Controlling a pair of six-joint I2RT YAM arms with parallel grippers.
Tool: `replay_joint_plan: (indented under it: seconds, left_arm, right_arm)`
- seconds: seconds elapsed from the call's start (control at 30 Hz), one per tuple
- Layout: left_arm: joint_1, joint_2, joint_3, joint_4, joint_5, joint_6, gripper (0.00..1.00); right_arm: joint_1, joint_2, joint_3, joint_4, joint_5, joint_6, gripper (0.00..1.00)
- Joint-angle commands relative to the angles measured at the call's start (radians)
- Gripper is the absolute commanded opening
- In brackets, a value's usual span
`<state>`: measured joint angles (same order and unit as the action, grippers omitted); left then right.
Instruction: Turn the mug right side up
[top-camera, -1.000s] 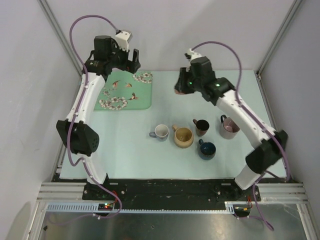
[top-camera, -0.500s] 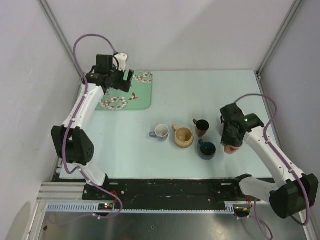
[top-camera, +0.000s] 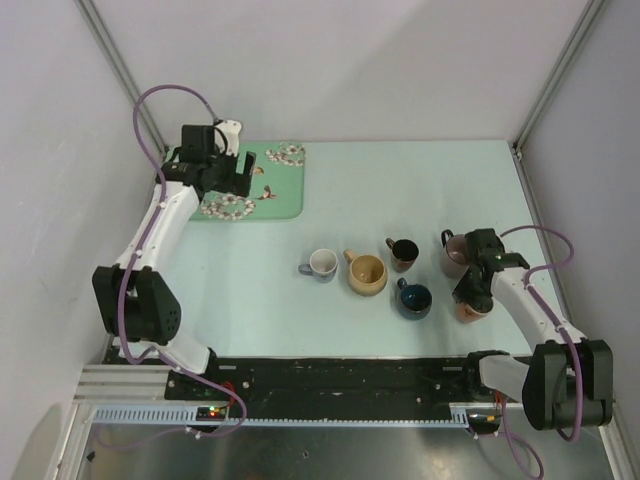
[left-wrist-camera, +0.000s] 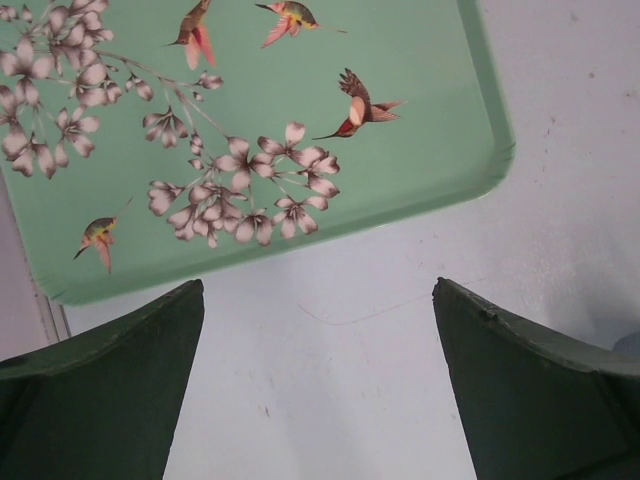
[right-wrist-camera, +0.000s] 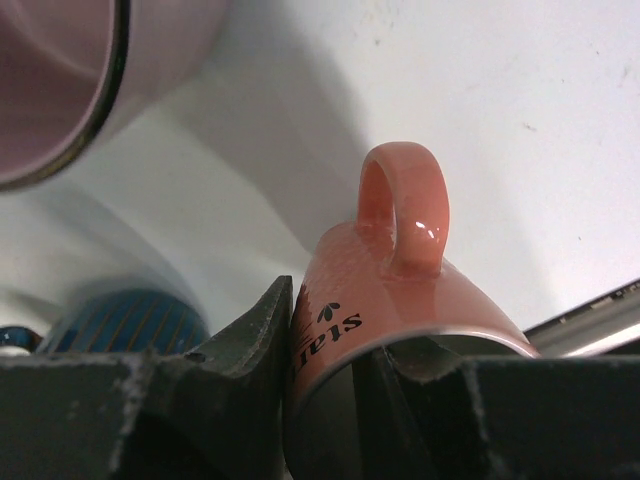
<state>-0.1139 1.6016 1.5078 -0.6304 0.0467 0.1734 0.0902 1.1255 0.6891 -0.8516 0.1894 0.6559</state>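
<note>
A salmon-pink mug (right-wrist-camera: 400, 290) with black lettering is in my right gripper (right-wrist-camera: 330, 350), which is shut on its wall, one finger outside and one inside the rim. Its handle points away from the camera. In the top view the mug (top-camera: 470, 311) sits low at the right front of the table, under the right gripper (top-camera: 472, 295). My left gripper (top-camera: 222, 172) is open and empty above the near edge of the green tray (top-camera: 285, 200); in its wrist view the gripper (left-wrist-camera: 318, 390) has its fingers wide apart over bare table.
Upright mugs stand in a row mid-table: white (top-camera: 322, 264), tan (top-camera: 366, 274), dark brown (top-camera: 403, 253), pink (top-camera: 456, 255) and dark blue (top-camera: 413, 298). The pink mug (right-wrist-camera: 60, 80) and blue mug (right-wrist-camera: 125, 320) are close beside the held one. The table's front edge (right-wrist-camera: 590, 320) is near.
My right arm swung from the back of the table to the front right with the salmon mug in it and lowered it near the pink mug. My left gripper drifted slightly left over the tray.
</note>
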Motion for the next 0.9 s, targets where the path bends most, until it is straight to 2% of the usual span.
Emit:
replay_joint_plan:
  seconds: [0.0,0.13,0.3,0.6,0.7,0.87]
  left_arm:
    - [0.014,-0.067,-0.019,0.054,-0.011,-0.014,1.0]
    - [0.019,-0.07,-0.031,0.064,-0.013,-0.013,1.0]
    - [0.022,-0.07,-0.039,0.073,-0.011,-0.012,1.0]
    - [0.029,-0.064,-0.046,0.086,0.015,-0.029,1.0]
    - [0.029,-0.067,-0.05,0.089,0.022,-0.036,1.0]
    - [0.034,-0.094,-0.068,0.101,0.053,-0.054,1.0]
  right_arm:
    - [-0.029,0.028,-0.015,0.151,0.006,0.022,0.0]
    - [-0.032,0.07,-0.02,0.17,-0.002,0.013,0.01]
    - [-0.033,0.045,-0.02,0.143,-0.009,0.002,0.46]
    - [-0.033,-0.185,0.047,0.033,-0.038,-0.029,0.91]
    - [-0.032,-0.222,0.093,0.006,-0.078,-0.064,0.98]
    - [-0.032,-0.313,0.171,0.078,-0.168,-0.197,0.99]
